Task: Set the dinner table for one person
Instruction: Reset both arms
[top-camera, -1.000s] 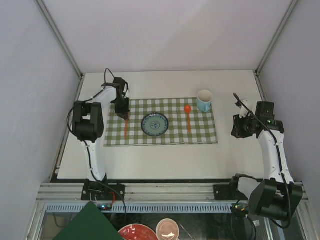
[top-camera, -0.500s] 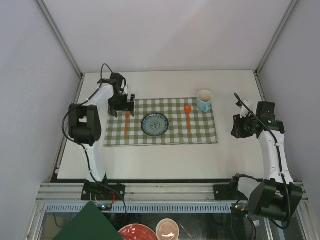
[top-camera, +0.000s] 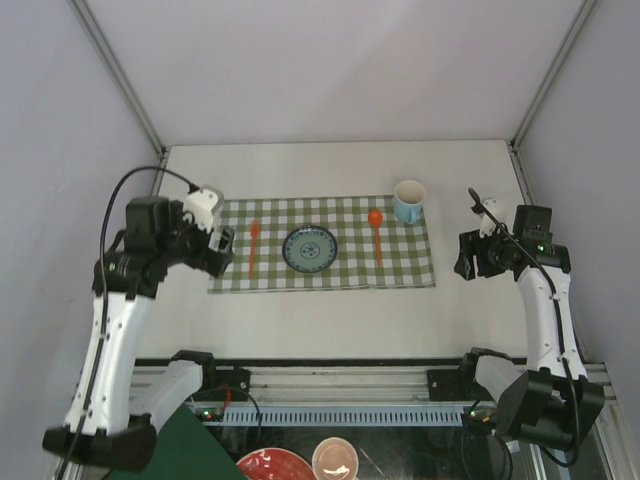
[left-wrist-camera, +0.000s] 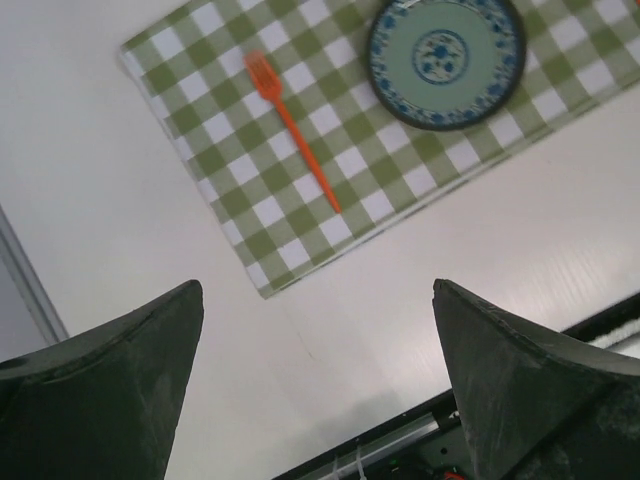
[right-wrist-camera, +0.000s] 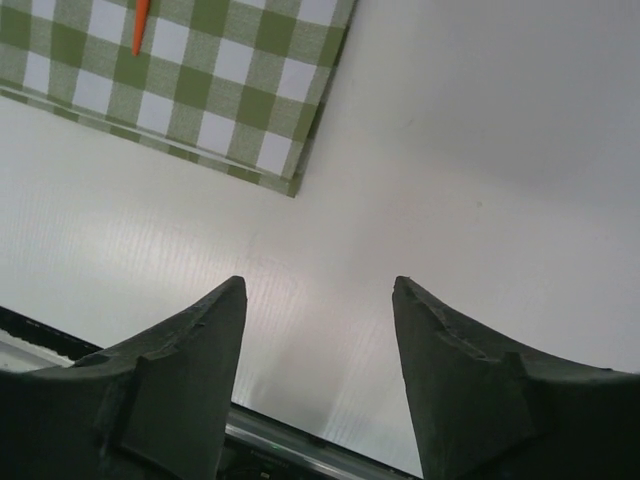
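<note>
The worktop (top-camera: 330, 165) carries a checked cloth (top-camera: 400, 262) at its middle, with a fork (top-camera: 253, 245), plate (top-camera: 310, 248) and spoon (top-camera: 376, 232) lying side by side and a cup (top-camera: 408, 201) at its far right corner. The left tool (left-wrist-camera: 315, 290) hangs wide and empty by the cloth's left edge. The right tool (right-wrist-camera: 318, 282), likewise wide, hovers right of the cloth.

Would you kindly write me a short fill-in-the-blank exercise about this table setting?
The orange fork lies to the ___ of the plate.
The orange ___ lies between the plate and the cup.
The left hand and the right hand are both ___, holding nothing.
Missing words: left; spoon; open.
</note>
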